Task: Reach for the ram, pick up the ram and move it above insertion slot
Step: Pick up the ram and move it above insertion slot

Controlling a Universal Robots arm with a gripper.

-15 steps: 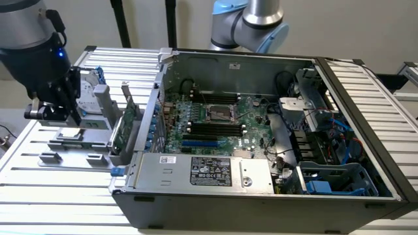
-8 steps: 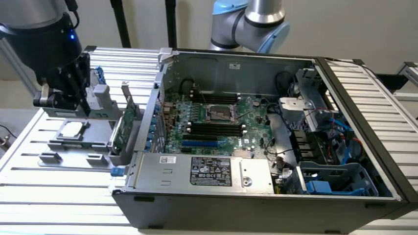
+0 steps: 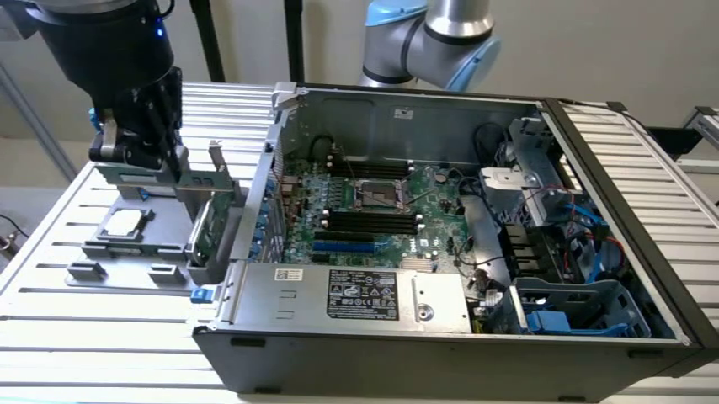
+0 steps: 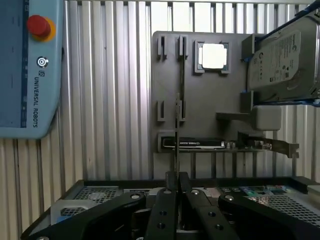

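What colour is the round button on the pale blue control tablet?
The round button is red on a yellow ring, best seen in the wrist view.

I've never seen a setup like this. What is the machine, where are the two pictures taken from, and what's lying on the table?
It is a grey and blue robot arm with a black claw. One camera stands off to the side; the other rides on the wrist and looks past the claw.

On the slatted metal table are an open black computer case and a grey holder tray. The tray carries a square silver processor chip and a silver hard drive.

The claw hangs over the tray, in line with a thin memory stick seen edge-on. Whether it grips the stick, I cannot tell.
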